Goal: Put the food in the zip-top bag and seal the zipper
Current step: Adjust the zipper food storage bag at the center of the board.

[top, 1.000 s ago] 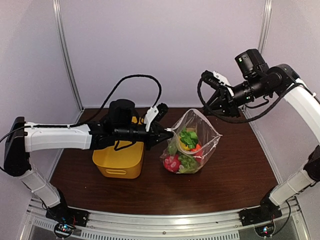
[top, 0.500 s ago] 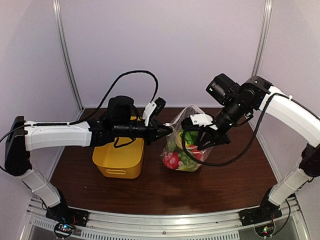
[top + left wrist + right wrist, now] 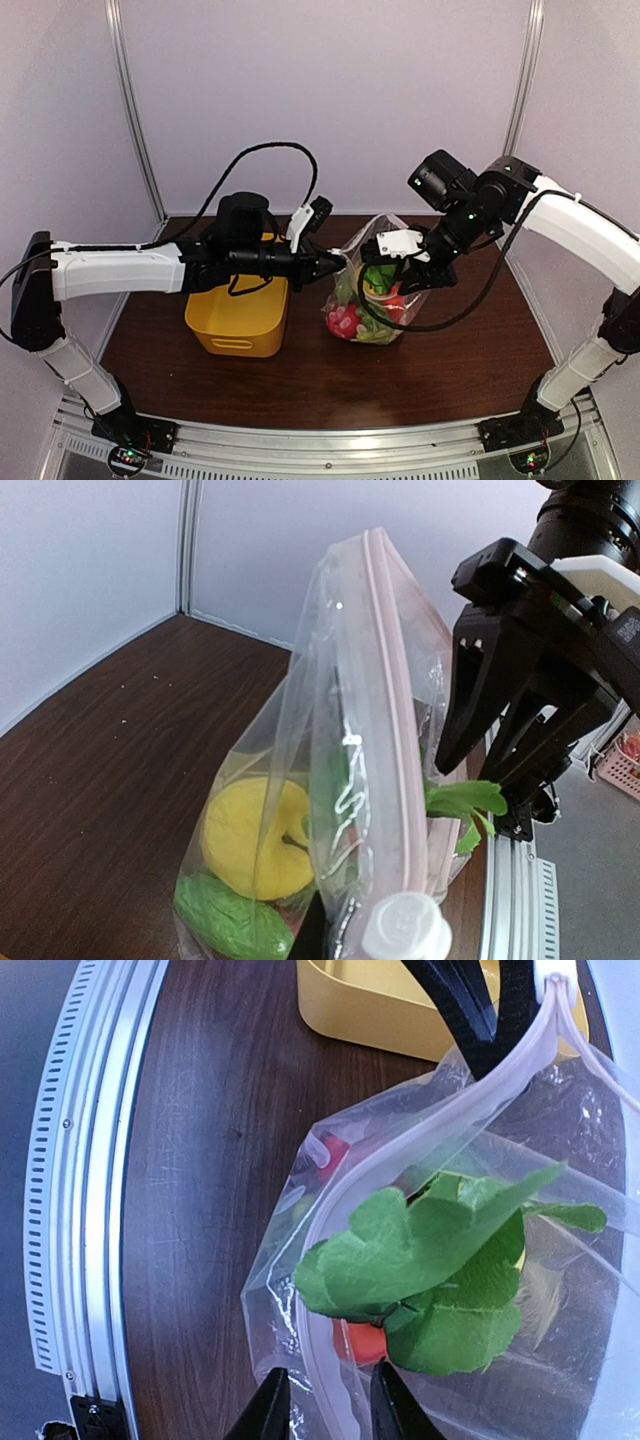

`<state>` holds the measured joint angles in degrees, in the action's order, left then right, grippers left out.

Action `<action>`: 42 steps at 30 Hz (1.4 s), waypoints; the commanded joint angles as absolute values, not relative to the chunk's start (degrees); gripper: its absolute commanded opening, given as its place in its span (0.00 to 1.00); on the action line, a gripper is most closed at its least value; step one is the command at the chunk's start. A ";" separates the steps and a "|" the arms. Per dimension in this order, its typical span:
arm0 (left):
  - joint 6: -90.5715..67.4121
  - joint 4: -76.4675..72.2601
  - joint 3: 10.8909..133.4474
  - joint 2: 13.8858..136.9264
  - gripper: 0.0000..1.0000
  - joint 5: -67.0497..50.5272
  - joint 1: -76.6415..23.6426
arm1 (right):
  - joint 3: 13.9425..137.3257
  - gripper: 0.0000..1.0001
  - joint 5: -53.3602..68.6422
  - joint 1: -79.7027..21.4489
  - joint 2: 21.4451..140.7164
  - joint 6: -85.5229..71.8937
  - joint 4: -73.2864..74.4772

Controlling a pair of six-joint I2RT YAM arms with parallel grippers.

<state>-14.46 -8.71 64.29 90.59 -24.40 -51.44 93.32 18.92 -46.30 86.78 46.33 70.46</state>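
Note:
The zip-top bag [image 3: 372, 318] stands on the table holding the food: a red apple [image 3: 345, 322], a yellow fruit [image 3: 250, 835], a green piece [image 3: 222, 918] and a leafy orange carrot [image 3: 440, 1260]. My left gripper [image 3: 337, 262] is shut on the left end of the zipper [image 3: 392, 710] and holds the mouth up; its fingertips [image 3: 404, 930] show at the bottom of the left wrist view. My right gripper [image 3: 322, 1410] is open and low over the bag's right side. The zipper strip [image 3: 440, 1100] runs between its fingertips [image 3: 270, 1408]. It also shows in the top view [image 3: 398, 288].
A yellow plastic basket [image 3: 240, 322] sits under the left arm, just left of the bag, and shows in the right wrist view [image 3: 380, 1010]. The metal rail [image 3: 90, 1160] runs along the table's near edge. Walls close the back and sides.
My right arm has swung down from high at the back right to the bag, and its open jaws now straddle the zipper strip. My left gripper has kept its hold.

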 commanded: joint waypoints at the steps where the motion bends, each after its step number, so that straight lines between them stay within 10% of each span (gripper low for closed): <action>1: -15.28 -10.15 66.20 91.63 0.00 -25.78 -50.72 | 92.58 0.31 14.68 -48.07 86.85 47.81 72.28; 15: -17.28 -10.10 66.88 92.36 0.00 -28.18 -49.50 | 90.10 0.30 5.16 -51.61 86.67 47.72 69.91; 20: -17.41 -10.16 66.98 92.59 0.00 -28.57 -49.31 | 90.74 0.00 3.10 -52.03 85.53 46.47 67.01; 42: -16.92 -10.16 64.42 91.11 0.00 -26.32 -47.99 | 102.33 0.00 21.52 -30.88 80.50 43.54 63.85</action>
<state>-16.86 -10.44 65.32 91.92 -27.29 -48.69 102.76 16.86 -35.35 83.44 46.02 67.11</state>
